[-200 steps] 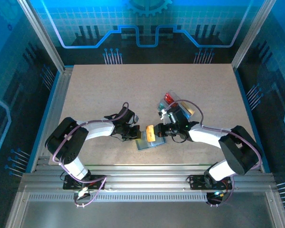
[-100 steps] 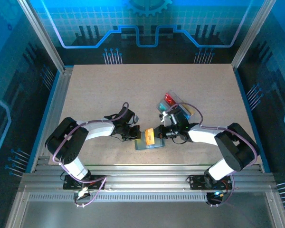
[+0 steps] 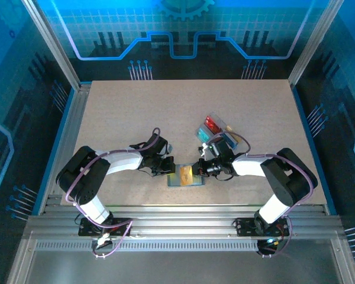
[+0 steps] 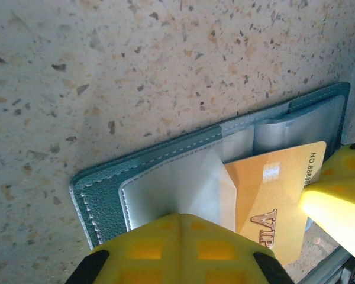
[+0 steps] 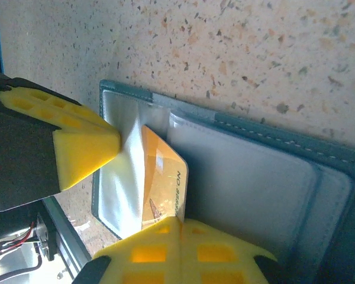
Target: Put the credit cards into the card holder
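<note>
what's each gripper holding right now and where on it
The right gripper pinches the yellow card by the end outside the pocket; the left gripper pinches the wallet by the lip of its clear pocket.

Slate-blue folding card holder [image 3: 194, 183] lies open and flat on the speckled beige table [image 3: 136, 112], at the middle of the near edge. Yellow plastic credit card [image 3: 186, 173] lies across its middle, one corner under the pocket film. Left gripper [image 3: 167, 168] is at the holder's left edge, pinching that film. Right gripper [image 3: 201, 168] is at the right, clamped on the card. Clear plastic compartment tray [image 3: 218, 127] sits behind the holder, right of the table's centre.
</note>
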You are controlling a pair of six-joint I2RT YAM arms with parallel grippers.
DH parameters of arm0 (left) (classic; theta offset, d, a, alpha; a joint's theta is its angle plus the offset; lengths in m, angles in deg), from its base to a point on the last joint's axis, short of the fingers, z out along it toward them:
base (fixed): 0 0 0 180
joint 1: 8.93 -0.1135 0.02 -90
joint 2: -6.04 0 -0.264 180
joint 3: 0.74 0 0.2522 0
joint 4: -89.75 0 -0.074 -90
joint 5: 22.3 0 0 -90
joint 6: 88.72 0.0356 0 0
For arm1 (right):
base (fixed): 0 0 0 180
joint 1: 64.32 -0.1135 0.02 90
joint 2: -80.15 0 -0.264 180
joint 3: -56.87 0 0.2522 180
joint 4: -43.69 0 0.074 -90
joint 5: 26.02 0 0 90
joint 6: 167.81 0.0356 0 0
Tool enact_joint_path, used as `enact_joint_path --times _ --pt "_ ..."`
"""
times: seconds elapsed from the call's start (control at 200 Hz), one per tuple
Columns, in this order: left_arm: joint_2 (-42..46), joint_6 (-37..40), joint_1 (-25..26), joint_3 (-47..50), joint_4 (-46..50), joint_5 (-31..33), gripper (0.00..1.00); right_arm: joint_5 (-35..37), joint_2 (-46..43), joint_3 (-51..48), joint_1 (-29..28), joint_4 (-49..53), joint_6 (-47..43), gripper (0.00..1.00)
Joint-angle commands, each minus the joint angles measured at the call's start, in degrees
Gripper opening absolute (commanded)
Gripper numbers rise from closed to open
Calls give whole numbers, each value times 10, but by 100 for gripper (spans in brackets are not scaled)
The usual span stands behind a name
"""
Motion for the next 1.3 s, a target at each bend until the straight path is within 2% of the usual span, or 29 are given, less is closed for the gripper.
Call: enact_joint_path --times 0.0,0.245,0.5,0.9,1.296 --pt "9 13 1 10 15 4 0 16 27 7 -6 59 -13 0" --pt "39 15 -3 7 28 -9 0 55 48 42 -12 81 -12 0" --pt "50 17 -28 25 22 -33 0 86 62 67 -22 114 -19 0" --pt "17 25 -27 44 11 -14 0 87 67 80 -40 107 2 0" --pt "-1 -2 -6 69 -30 -6 0 86 65 83 -73 79 36 0"
